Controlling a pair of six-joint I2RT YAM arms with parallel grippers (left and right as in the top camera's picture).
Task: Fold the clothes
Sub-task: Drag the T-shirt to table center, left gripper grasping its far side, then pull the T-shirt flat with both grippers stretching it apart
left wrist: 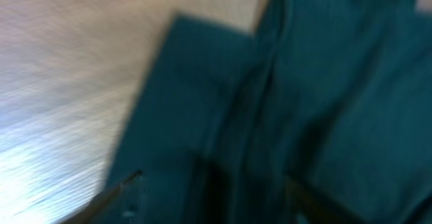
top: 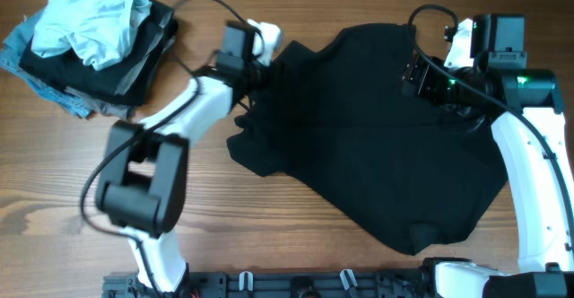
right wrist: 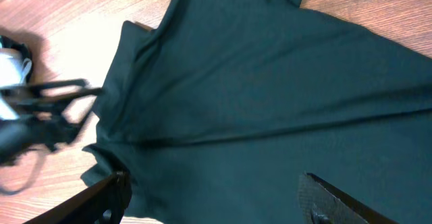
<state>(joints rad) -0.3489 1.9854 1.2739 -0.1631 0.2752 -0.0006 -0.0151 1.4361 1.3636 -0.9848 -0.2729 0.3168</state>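
Dark fabric, a black garment [top: 377, 154], is seen spread across the wooden table [top: 54, 217], its nearest corner lying toward the near right. It is laid mostly flat, presumably so that edges can be lifted and folded over. At its far left edge the left gripper [top: 244, 81] is moving above a bunched part of the cloth. The wrist view is blurred, so it cannot be told whether that claw is pinching anything. At the far right edge the right gripper [right wrist: 214, 178] is held well above the fabric, its fingers spread wide with nothing caught, judged ready for a grasp. At the far left, a pile of clothes [top: 90, 51] is set well apart.
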